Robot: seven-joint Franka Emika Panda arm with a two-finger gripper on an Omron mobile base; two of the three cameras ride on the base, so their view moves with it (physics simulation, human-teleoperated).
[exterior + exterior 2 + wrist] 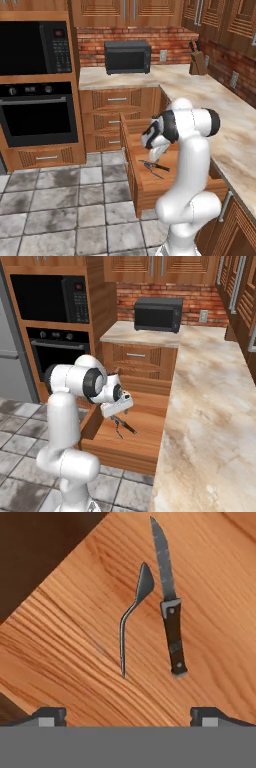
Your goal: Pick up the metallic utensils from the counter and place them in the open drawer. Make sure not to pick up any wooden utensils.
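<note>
The open drawer [145, 192] stood pulled out beneath the counter [235, 130]. The gripper [127, 714] hung above it, jaws spread wide and empty. On the drawer floor lay the knife [169, 607], with the thin grey utensil [131, 614] just beside it, apart.

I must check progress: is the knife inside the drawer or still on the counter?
Inside. The knife lies flat on the open drawer floor, beside a thin grey utensil.

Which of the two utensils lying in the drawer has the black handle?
The knife: straight grey blade and black handle. The spoon beside it is all grey metal with a bent stem.
</note>
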